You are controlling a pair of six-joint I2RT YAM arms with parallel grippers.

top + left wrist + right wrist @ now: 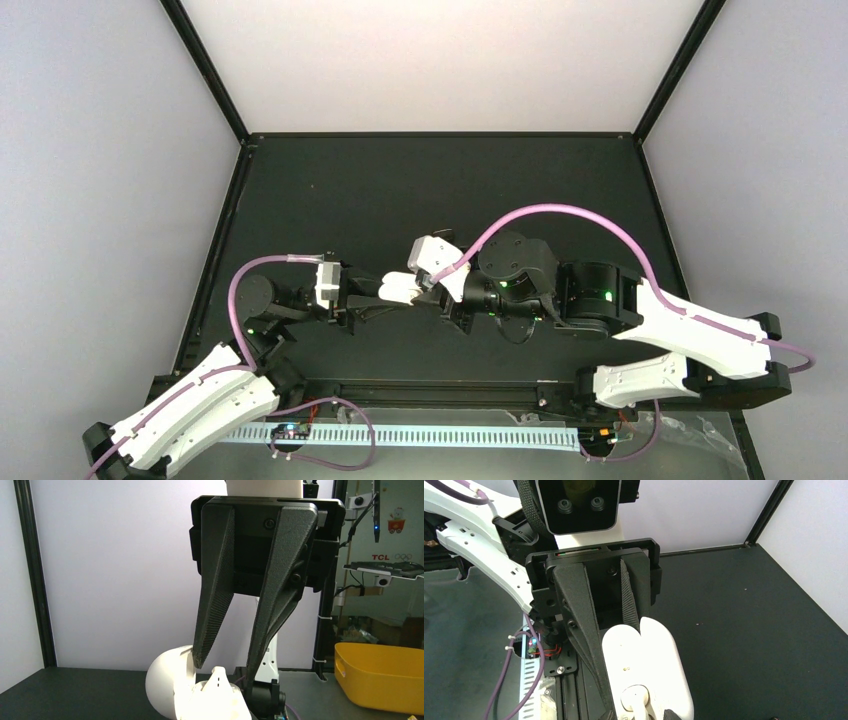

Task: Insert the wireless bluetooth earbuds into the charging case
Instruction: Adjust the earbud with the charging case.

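A white charging case (398,288) hangs open above the black table, with my left gripper (385,291) shut on it. In the left wrist view the gripper (226,669) straddles the case (165,685), lid up at the left. One white earbud (218,676) pokes out of the base. In the right wrist view the case (664,660) lies open between my left gripper's fingers (589,630), and the earbud (634,696) sits in its socket, stem toward the bottom edge. The right gripper (642,715) has a fingertip on either side of the stem, cut off by the frame edge.
The black table (400,190) is boxed in by pale walls on black posts. A metal rail (430,390) runs along its near edge between the arm bases. A yellow bin (380,675) stands beyond the table's side.
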